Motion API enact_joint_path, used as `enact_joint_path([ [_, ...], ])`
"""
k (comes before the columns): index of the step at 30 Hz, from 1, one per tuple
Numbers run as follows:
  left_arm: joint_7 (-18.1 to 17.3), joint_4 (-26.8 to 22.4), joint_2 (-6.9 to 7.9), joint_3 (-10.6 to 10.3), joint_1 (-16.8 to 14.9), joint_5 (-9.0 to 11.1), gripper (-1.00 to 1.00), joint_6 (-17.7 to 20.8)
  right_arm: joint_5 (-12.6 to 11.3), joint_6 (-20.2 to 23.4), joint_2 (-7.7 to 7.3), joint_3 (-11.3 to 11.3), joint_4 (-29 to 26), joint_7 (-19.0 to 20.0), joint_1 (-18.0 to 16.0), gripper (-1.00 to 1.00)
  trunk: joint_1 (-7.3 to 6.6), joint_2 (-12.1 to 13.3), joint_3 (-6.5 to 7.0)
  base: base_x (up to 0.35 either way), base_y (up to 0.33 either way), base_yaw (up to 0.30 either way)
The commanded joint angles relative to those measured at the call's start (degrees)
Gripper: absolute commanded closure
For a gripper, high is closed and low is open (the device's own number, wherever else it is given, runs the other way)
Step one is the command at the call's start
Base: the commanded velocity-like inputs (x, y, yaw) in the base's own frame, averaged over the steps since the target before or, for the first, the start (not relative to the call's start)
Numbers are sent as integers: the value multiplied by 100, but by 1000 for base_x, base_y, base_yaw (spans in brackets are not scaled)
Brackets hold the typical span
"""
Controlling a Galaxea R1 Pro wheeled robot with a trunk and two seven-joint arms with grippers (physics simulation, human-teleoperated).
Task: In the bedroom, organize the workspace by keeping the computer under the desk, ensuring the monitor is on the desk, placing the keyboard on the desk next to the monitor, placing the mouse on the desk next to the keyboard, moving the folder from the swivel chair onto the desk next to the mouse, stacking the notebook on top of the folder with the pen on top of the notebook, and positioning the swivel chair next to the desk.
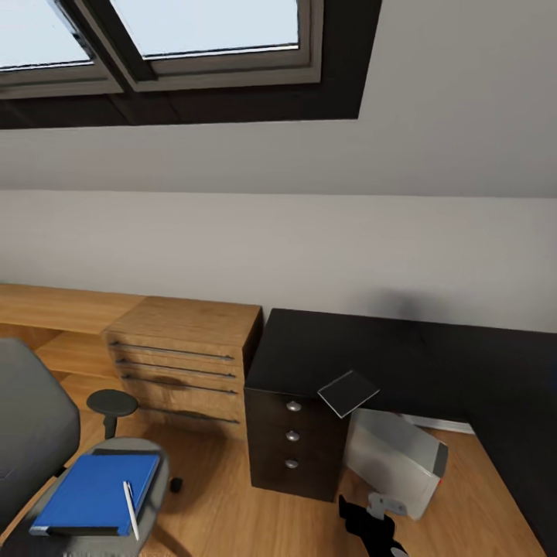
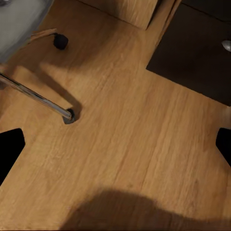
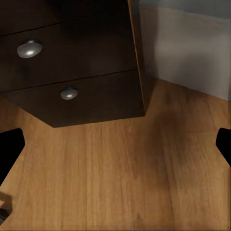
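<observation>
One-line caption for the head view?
Blue folder with white pen lying on the swivel chair, beside a dark desk sheltering the grey computer.

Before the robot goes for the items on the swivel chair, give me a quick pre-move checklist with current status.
1. Blue folder lying on the swivel chair seat: ok.
2. Pen resting on the folder, could roll off when lifted: not ok.
3. Computer under the desk: ok.
4. Left end effector and right end effector open, holding nothing: ok.
5. Monitor, keyboard and mouse on the desk: cannot tell.
</observation>
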Motion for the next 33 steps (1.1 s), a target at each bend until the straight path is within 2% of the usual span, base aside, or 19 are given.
enact_joint_path([
  [1,-33,24,-4,66,-5,41,-100,-12,23,-33,1,-48,3,-44,0,-100,0,-5,-7,0,0,279],
  [5,-52,184,-6,314,-5,155,-100,-9,19,-235,-2,-51,43,-293,3,-100,0,-5,-7,0,0,281],
  [10,-86,308,-6,436,-5,197,-100,-28,18,-437,-2,-51,129,-388,4,-100,0,-5,-7,0,0,282],
  [33,-118,368,-20,460,-5,153,-100,-65,23,-580,0,-52,194,-435,4,-100,0,-5,-7,0,0,284],
])
